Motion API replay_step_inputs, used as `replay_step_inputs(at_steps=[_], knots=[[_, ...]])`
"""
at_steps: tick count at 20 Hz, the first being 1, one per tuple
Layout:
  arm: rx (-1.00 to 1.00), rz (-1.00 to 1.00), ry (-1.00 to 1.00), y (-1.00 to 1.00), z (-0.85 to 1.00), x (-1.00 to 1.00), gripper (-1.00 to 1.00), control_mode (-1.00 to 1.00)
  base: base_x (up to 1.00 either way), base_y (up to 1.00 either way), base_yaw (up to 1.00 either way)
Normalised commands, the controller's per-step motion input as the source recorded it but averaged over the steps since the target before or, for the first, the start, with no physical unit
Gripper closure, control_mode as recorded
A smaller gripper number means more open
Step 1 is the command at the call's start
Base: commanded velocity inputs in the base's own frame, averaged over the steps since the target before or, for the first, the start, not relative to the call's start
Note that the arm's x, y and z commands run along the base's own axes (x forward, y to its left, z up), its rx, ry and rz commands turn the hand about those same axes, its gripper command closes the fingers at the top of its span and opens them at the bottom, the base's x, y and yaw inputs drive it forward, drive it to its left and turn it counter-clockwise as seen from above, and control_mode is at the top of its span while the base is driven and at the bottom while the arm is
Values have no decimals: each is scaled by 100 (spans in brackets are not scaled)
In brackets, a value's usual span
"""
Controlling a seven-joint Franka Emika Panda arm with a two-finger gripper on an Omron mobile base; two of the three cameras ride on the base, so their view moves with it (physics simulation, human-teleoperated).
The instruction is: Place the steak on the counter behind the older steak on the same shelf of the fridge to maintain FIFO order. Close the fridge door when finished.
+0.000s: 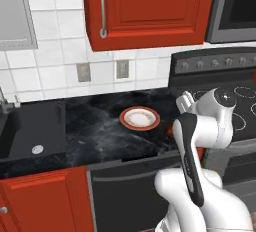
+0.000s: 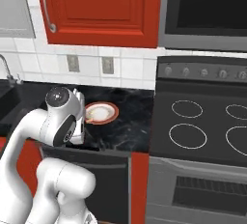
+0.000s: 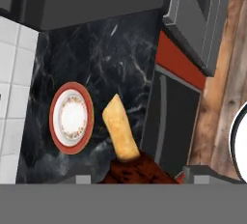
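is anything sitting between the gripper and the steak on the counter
Nothing visible does. In the hand view the dark brown steak is held at the bottom edge, between the gripper's fingertips. Its tan bone sticks out from its far side, and the red-rimmed plate sits apart on the black counter.

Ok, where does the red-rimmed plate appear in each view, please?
Left base view: the plate is at centre, on the black counter, left of the arm.
Right base view: the plate is left of centre, just right of the arm's wrist.
Hand view: the plate is at left, beside the steak's pale bone.
Shared landmark: the stove, right in both base views, top in the hand view.
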Motion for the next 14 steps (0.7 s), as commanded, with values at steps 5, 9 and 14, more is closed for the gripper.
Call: replay_step_inputs(at_steps=[5, 9, 14], knots=[[0, 0, 0, 0, 0, 0, 100, 100, -100, 0, -9], [0, 0, 0, 0, 0, 0, 100, 100, -100, -7, -15], [0, 0, 0, 0, 0, 0, 100, 100, -86, -23, -31]])
